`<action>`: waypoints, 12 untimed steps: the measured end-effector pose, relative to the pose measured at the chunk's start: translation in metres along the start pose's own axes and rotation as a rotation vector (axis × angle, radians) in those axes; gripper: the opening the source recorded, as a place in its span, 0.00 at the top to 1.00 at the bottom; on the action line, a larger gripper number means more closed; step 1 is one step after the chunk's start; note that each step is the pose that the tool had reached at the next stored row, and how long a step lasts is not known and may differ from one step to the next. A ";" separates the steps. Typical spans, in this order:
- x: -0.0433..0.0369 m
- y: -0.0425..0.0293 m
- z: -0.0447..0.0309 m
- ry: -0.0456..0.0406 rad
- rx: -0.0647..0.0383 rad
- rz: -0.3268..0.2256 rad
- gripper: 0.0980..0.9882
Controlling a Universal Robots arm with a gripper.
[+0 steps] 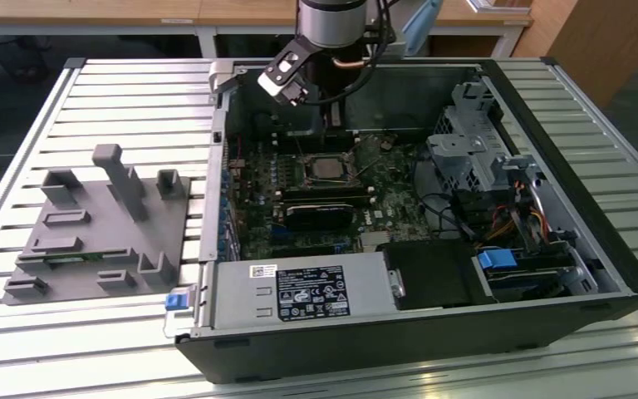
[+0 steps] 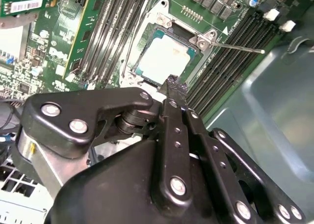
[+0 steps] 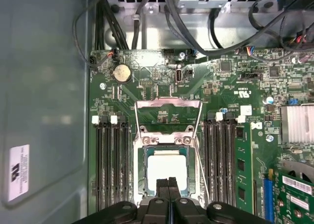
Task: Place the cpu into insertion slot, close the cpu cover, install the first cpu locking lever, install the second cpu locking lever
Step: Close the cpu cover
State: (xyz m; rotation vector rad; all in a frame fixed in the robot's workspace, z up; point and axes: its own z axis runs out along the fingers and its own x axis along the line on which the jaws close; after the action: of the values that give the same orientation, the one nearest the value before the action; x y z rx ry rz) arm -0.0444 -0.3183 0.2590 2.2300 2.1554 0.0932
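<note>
Silvery cpu [image 3: 167, 166] flat in insertion slot [image 3: 139, 172]

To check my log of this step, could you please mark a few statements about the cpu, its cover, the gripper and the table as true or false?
1. The cpu lies in the insertion slot. True.
2. The cpu cover is closed over the cpu. False: it is swung open, clear of the cpu, and the green board shows through its window.
3. The gripper holds the cpu. False: its fingers are shut together on nothing, above the board.
4. A grey fixture stands on the table, to the exterior view's left of the computer case. True.
</note>
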 end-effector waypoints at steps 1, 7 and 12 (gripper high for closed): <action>0.0000 0.0001 -0.0018 -0.0002 0.000 0.000 0.99; -0.0051 0.0005 -0.0041 0.0000 0.000 0.000 0.99; -0.0069 0.0096 -0.0034 -0.0002 0.005 0.000 0.99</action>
State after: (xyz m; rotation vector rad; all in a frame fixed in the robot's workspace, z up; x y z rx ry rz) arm -0.0353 -0.3256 0.2630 2.2328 2.1581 0.0875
